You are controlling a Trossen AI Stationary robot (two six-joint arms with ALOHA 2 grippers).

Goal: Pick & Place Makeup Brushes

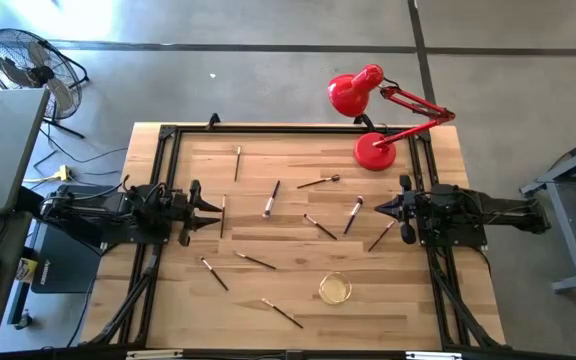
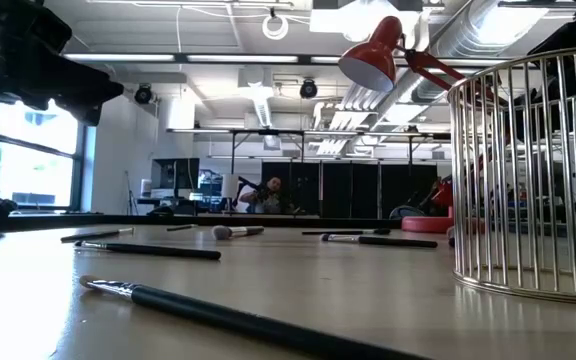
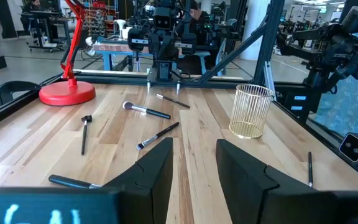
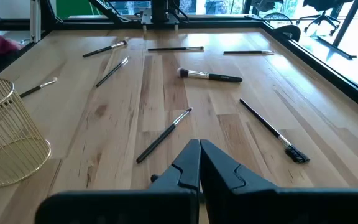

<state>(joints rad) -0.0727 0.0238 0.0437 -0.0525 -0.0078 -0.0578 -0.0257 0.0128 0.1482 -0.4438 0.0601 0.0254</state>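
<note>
Wooden table (image 1: 298, 290) with scattered makeup brushes (image 1: 271, 200), empty wire basket (image 1: 335, 289); left gripper (image 1: 216, 212) apart, right gripper (image 1: 376, 208) together.

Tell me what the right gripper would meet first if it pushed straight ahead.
Probably the thin brush lying slantwise just ahead of the right gripper, whose fingers are shut. Depth is hard to judge.

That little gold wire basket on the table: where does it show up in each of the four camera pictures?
High view: the gold wire basket sits low, right of centre, seen from above as a ring.
Low view: the basket fills the right edge, close up.
Left wrist view: right of centre, upright.
Right wrist view: at the left edge.
Shared landmark: the red desk lamp.
</note>
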